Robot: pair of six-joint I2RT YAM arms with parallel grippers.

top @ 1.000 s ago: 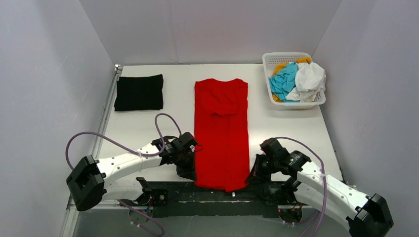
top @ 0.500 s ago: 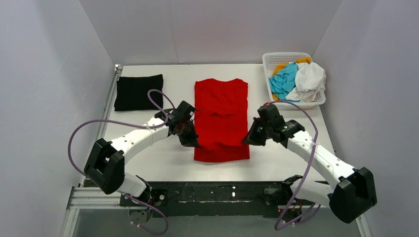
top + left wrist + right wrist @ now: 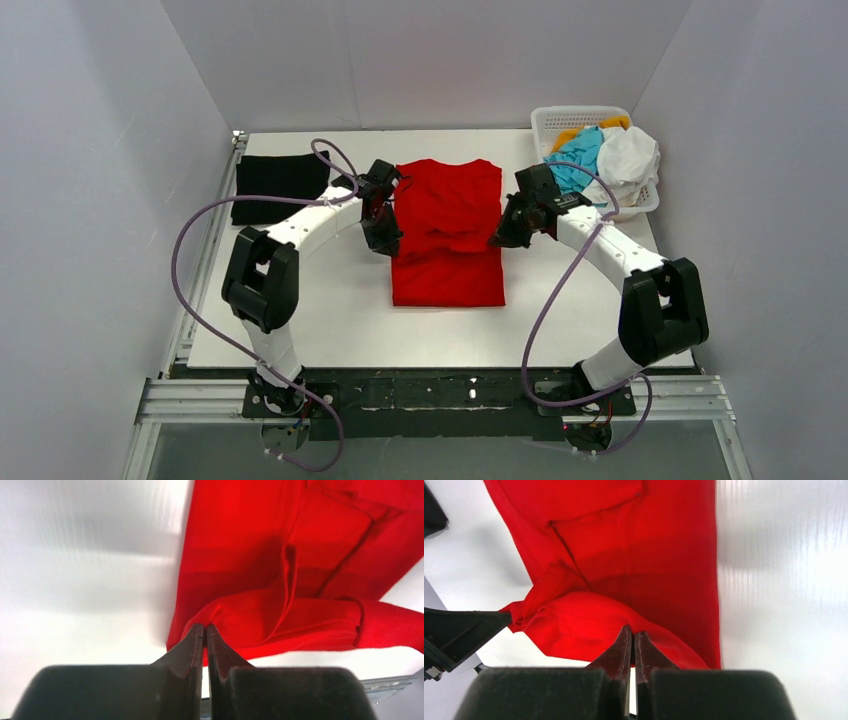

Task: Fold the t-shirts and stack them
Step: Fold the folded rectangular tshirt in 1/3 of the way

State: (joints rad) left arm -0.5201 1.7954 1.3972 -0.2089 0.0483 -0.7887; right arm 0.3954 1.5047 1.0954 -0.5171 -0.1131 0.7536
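Observation:
The red t-shirt (image 3: 447,235) lies mid-table, its near half doubled over toward the far end. My left gripper (image 3: 392,248) is shut on the shirt's lifted hem at its left edge; in the left wrist view the fingertips (image 3: 199,632) pinch the red cloth (image 3: 280,570). My right gripper (image 3: 497,240) is shut on the same hem at the right edge, and the right wrist view shows its fingertips (image 3: 640,641) clamped on the red fold (image 3: 624,560). A black t-shirt (image 3: 281,187), folded into a rectangle, lies at the far left.
A white lattice basket (image 3: 551,127) at the far right corner holds cyan (image 3: 576,158), white (image 3: 628,155) and orange (image 3: 616,123) t-shirts, bunched up. Grey walls close in the table on three sides. Both arms' cables loop over the table.
Both grippers have carried the red shirt's near hem away from the table's front edge toward the far end, so the long strip now lies doubled and about half as long.

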